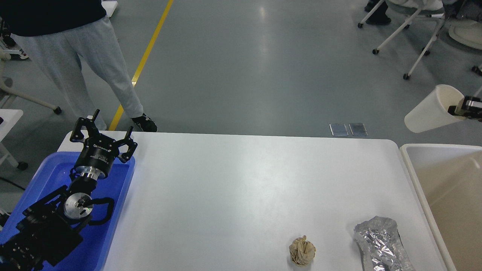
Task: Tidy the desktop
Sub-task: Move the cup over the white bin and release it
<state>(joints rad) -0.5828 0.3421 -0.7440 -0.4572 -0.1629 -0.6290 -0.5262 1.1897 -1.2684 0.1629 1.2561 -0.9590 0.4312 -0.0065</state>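
Observation:
The white desktop (241,188) fills the middle of the head view. A crumpled brown paper ball (301,250) and a crumpled silver foil bag (380,244) lie near its front right. My right gripper (457,110) at the right edge is shut on the rim of a white paper cup (431,111), held tilted in the air above the far end of the beige bin (444,180). My left gripper (101,131) is open and empty above the far end of the blue tray (113,226).
A person in grey trousers (86,64) stands beyond the table's far left corner. Wheeled chairs (410,34) stand at the back right. The bin borders the table's right edge, the tray its left edge.

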